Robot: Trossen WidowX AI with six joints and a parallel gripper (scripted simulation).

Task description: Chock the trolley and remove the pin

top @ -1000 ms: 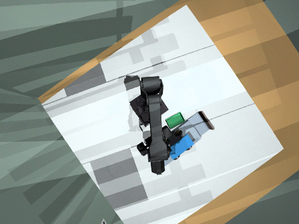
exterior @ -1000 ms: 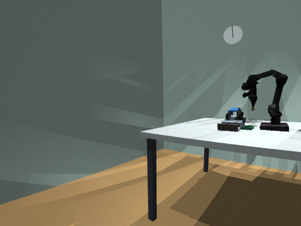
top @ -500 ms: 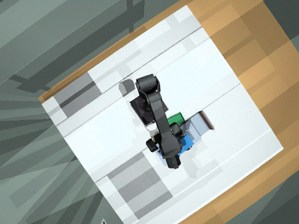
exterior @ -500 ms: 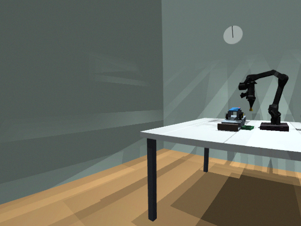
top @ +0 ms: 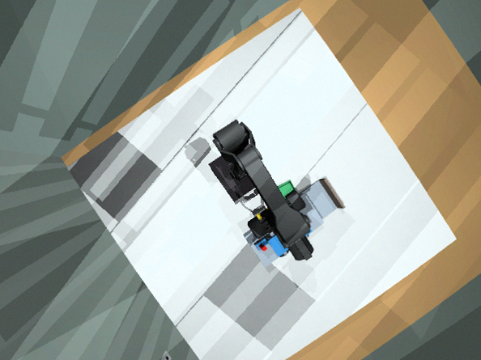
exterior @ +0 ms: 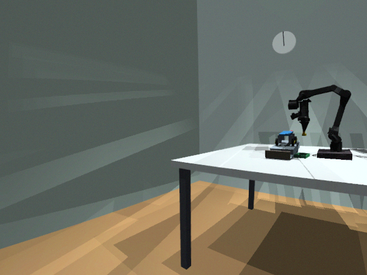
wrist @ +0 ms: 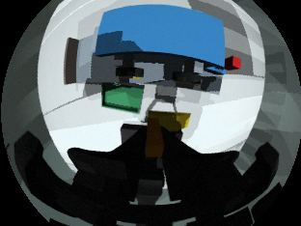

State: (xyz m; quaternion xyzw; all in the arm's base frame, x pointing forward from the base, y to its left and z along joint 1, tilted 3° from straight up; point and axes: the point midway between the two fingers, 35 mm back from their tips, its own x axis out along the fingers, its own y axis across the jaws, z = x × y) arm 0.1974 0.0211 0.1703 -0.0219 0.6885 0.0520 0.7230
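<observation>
My gripper is shut on the orange handle of the yellow chock and holds it in the air, beside the ramp on the tray side. The chock's black base cannot be told from the dark fingers. The blue-topped trolley stands on the ramp. Two of its wheels face the gripper in the wrist view. The red pin head shows at the trolley's uphill end. The green tray is empty.
A brown end board stands across the ramp's low end. The tray lies beside the ramp, between it and the dark arm base. In the top view, the arm passes over part of the ramp and trolley.
</observation>
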